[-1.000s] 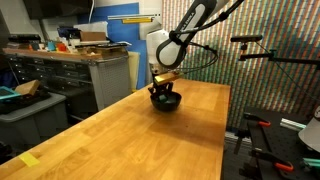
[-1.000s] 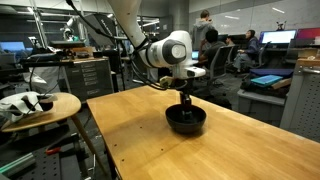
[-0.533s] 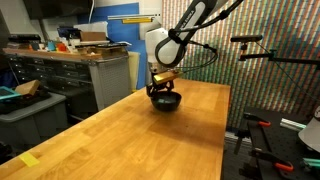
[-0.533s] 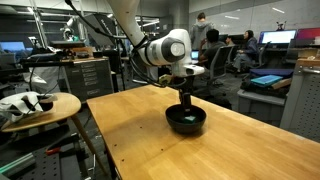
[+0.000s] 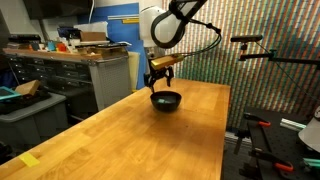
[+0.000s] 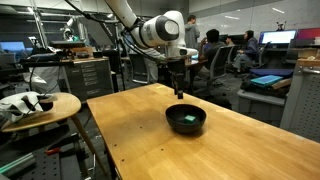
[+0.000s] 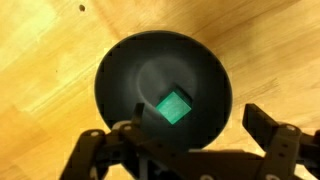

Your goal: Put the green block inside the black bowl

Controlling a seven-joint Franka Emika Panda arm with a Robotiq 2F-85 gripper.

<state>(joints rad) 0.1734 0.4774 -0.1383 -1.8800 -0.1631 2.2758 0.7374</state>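
Note:
The green block (image 7: 175,107) lies on the floor of the black bowl (image 7: 120,70), a little right of its centre in the wrist view. The block also shows as a green patch (image 6: 187,119) inside the bowl (image 6: 186,121) in an exterior view. The bowl (image 5: 166,100) stands on the wooden table. My gripper (image 7: 185,140) hangs open straight above the bowl with nothing between its fingers. In both exterior views the gripper (image 5: 160,82) (image 6: 177,84) is clear of the rim, well above it.
The bowl sits toward the far end of the wooden table (image 5: 130,135). A round stool with clutter (image 6: 35,105) stands off the table's side. Cabinets and a workbench (image 5: 70,65) lie beyond one table edge, a camera stand (image 5: 250,50) beyond the other.
The gripper has opened, let go of the green block into the bowl, and risen from inside the bowl to well above it.

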